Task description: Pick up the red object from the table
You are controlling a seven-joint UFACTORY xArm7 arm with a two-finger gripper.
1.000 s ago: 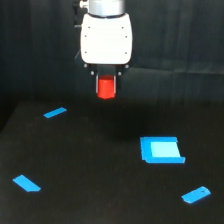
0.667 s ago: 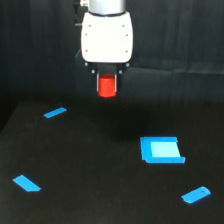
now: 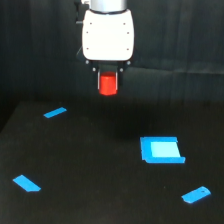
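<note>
Height is what has changed: over the last second the gripper [image 3: 108, 75] has carried the red object [image 3: 108, 84] a little higher above the desk [image 3: 100, 165], so the pick-up looks essentially done. The block hangs clamped between the gripper's fingers, clear of the black surface, in the far middle of the scene. The white arm points straight down. Four blue pieces lie untouched: a square piece [image 3: 161, 150] right of centre, flat strips elsewhere
</note>
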